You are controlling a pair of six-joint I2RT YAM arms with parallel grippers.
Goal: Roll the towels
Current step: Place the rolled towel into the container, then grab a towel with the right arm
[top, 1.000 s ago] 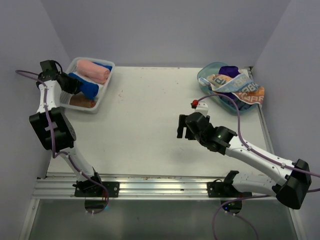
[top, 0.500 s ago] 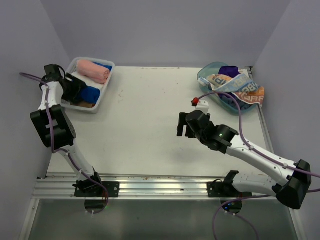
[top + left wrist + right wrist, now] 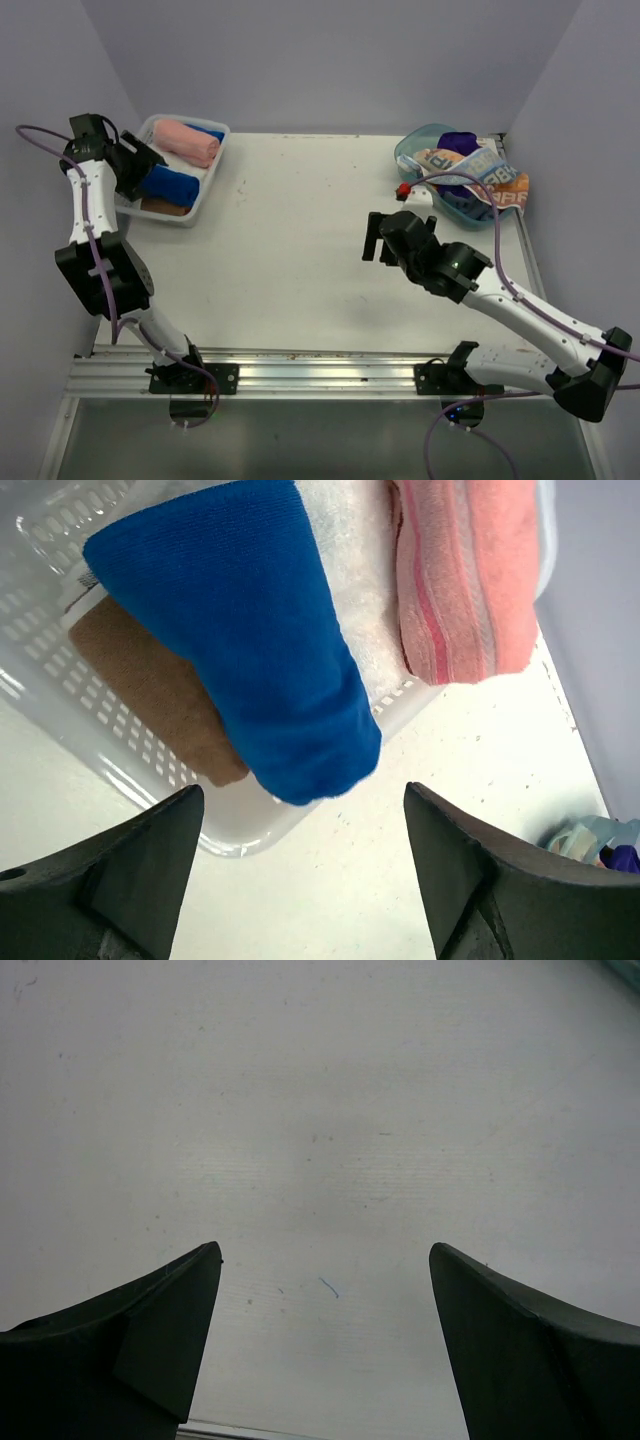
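Blue rolled towel (image 3: 240, 630) is parked in the mesh basket (image 3: 245, 832) just ahead of the left pincer (image 3: 300, 792), which is spread wide with nothing gripped. Right pincer (image 3: 325, 1250) is splayed open too, empty, tabletop (image 3: 320, 1080) seen below it.

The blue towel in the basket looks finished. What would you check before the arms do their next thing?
1. Left gripper open, holding nothing: ok.
2. Blue towel rolled, lying in the white basket: ok.
3. Right gripper open and empty above the table: ok.
4. Printed towel rolled: not ok; it hangs loose over the teal tub rim.
5. Number of towels left in the tub: cannot tell.
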